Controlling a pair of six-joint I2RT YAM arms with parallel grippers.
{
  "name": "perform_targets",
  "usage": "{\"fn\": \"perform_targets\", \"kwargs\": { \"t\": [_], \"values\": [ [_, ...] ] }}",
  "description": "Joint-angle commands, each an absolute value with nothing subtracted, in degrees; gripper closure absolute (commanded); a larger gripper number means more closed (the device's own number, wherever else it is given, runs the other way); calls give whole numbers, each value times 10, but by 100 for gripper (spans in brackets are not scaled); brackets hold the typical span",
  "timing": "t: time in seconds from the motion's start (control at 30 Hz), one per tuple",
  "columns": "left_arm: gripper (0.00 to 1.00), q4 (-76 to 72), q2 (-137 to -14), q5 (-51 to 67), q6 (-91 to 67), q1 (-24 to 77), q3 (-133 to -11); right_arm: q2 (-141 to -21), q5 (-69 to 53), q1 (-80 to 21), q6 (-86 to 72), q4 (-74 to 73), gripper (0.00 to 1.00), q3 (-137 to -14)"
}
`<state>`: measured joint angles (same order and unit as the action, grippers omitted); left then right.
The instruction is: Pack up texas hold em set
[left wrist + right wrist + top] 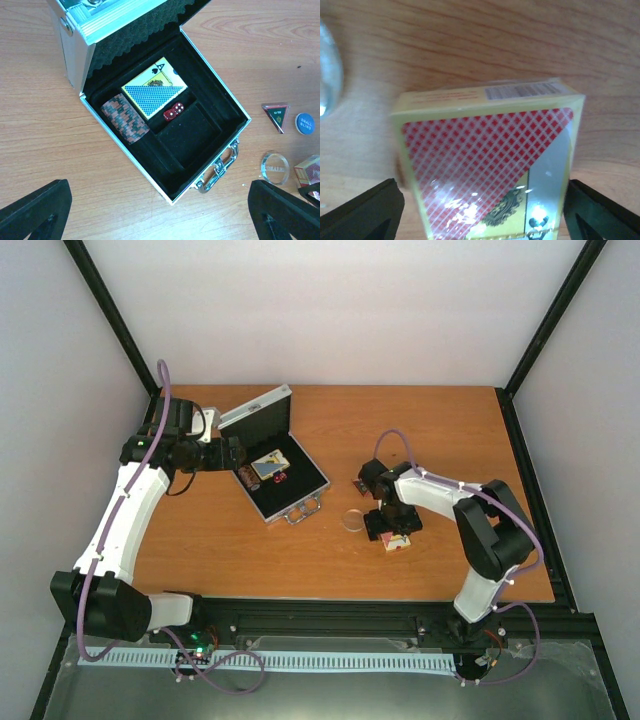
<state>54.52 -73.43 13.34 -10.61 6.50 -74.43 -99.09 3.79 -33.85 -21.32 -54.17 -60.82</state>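
Left gripper (159, 186): jaws apart, empty, over open case (218, 79).
Right gripper (482, 185): jaws apart, flanking red card pack (485, 160); contact unclear.

"SMALL BLIND" on blue disc (304, 123)

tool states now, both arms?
Left tool: open, empty.
Right tool: open, straddling red pack on the table; no grip evident.
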Motion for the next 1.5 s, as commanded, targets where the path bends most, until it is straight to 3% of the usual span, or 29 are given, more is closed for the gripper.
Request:
{"fn": "perform_targets", "kwargs": {
  "t": [0.0, 0.1, 0.2, 0.4, 0.53, 0.77, 1.27, 1.47],
  "values": [
    [0, 552, -726, 135, -99, 66, -750, -1007, 20, -315, -203, -519, 16, -590],
    [0, 552, -725, 135, -99, 66, -749, -1009, 12, -308, -200, -511, 23, -584],
    [0, 551, -725, 136, -99, 66, -748, -1007, 11, -308, -201, -516, 36, -586],
    [0, 550, -723, 139, -100, 66, -750, -965, 1, -308, -229, -544, 81, -617],
    [0, 548, -720, 141, -101, 66, -747, -930, -3, -308, -266, -571, 88, -663],
    [0, 544, -718, 149, -105, 66, -749, -935, -49, -323, -356, -555, 90, -765],
    [0, 554, -687, 148, -107, 66, -766, -1151, -42, -438, -586, -427, 96, -1051],
    [0, 554, -670, 140, -105, 66, -770, -1196, -15, -458, -667, -401, 96, -1092]
  ]
}}
